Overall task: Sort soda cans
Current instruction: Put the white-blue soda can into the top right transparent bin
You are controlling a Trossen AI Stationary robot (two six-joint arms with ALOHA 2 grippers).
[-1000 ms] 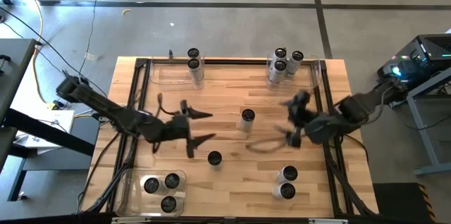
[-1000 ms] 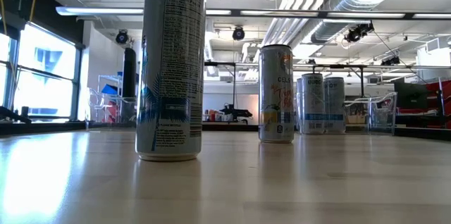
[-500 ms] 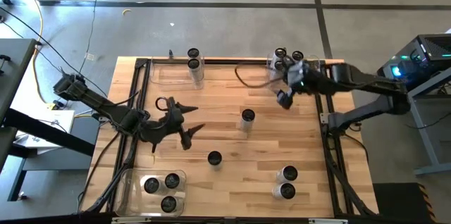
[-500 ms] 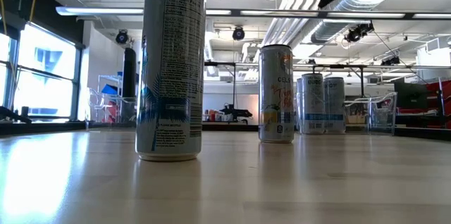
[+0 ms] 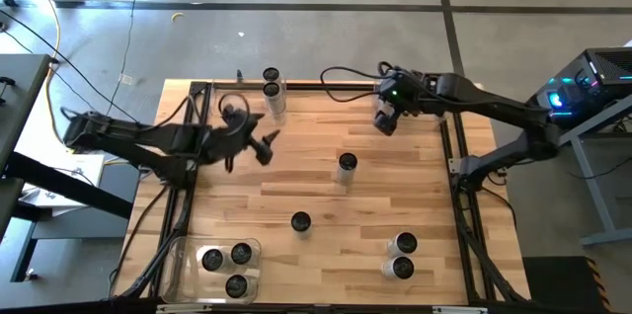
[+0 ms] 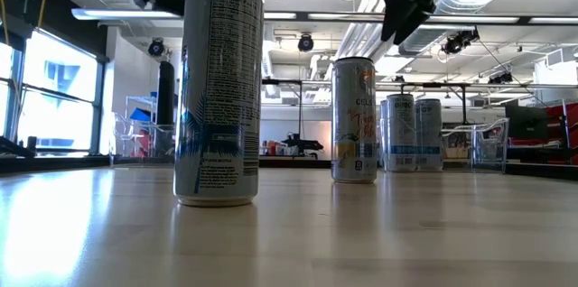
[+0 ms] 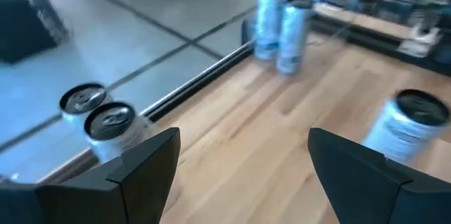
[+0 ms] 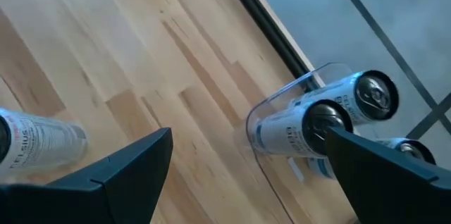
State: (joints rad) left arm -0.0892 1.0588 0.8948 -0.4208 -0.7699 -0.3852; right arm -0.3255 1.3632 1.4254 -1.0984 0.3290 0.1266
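Silver-grey soda cans stand upright on the wooden table. Two are in the far-left bin (image 5: 271,85), three in the near-left bin (image 5: 229,267), two stand near-right (image 5: 403,256), one at centre (image 5: 347,163) and one nearer (image 5: 300,221). More cans sit in the far-right bin (image 8: 310,129), mostly hidden under my right arm in the high view. My left gripper (image 5: 264,146) hangs open above the table, in front of the far-left bin. My right gripper (image 5: 384,122) hangs open beside the far-right bin, and in its wrist view (image 8: 246,175) it holds nothing.
Clear plastic bins sit at the far-left (image 5: 232,107), far-right (image 5: 446,97) and near-left (image 5: 188,255) corners. A black frame rail (image 5: 326,85) runs along the table's far edge and sides. Bare wood shows between the centre can and the near-right pair.
My right gripper moved from the right middle of the table toward the far edge, ending beside the far-right bin. My left gripper moved from the table's middle toward the far edge, nearer the far-left bin. No can moved.
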